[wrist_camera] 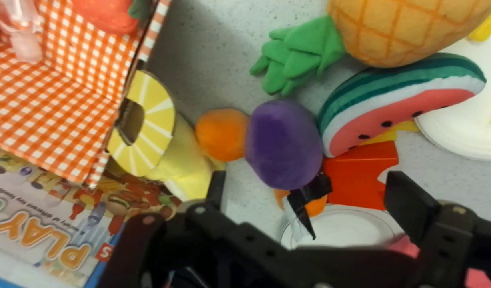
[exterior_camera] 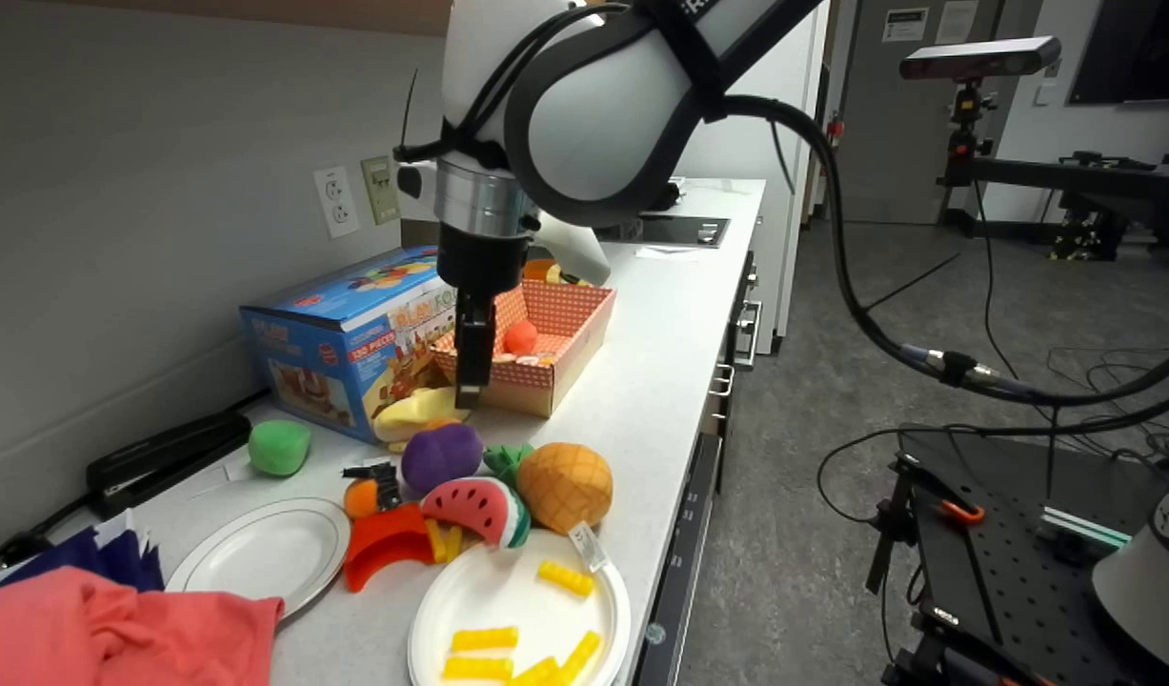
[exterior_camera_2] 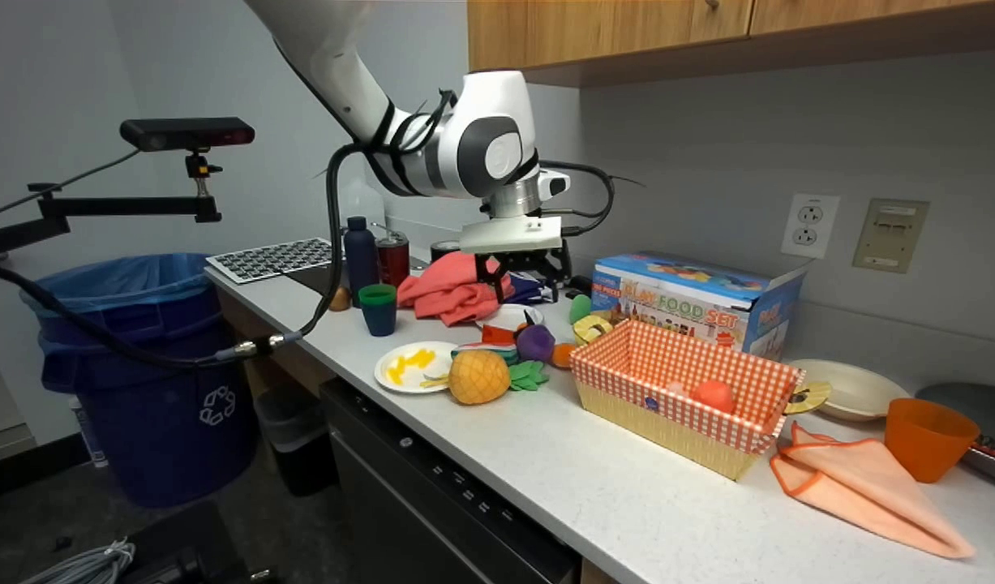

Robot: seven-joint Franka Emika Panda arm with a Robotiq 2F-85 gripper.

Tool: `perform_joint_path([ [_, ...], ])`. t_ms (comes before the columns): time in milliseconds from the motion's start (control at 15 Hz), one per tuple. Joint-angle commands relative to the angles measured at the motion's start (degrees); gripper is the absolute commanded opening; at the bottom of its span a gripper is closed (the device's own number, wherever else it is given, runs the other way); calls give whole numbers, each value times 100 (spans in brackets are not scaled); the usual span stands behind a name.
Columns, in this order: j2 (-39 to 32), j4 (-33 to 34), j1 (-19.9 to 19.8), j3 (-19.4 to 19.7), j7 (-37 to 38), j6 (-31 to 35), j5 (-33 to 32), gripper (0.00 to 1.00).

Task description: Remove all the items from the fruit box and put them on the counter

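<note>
Hovering near the blue "PLAY FOOD SET" box (exterior_camera_2: pixel 692 298), fingers (wrist_camera: pixel 410 206) wide apart.

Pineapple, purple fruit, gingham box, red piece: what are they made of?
Pineapple: likely matte plush, from its fabric-like surface and padded leaves.
Purple fruit: likely plush too; soft, velvety look.
Gingham box: probably printed cardboard, low sheen; thin flat walls.
Red piece: smooth, slight sheen; plastic or card, can't tell.

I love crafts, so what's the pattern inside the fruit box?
Orange-and-white gingham check lines the fruit box; it shows best in the wrist view.
</note>
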State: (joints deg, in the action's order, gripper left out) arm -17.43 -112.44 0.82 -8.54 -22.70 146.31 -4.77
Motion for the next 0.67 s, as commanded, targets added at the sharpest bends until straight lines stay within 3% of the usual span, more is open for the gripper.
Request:
perform_joint_path([
  [0,10,322,-273,156,-252,-144,212,100],
  [600,-847,1520,-785,831,325,-322,362,100],
])
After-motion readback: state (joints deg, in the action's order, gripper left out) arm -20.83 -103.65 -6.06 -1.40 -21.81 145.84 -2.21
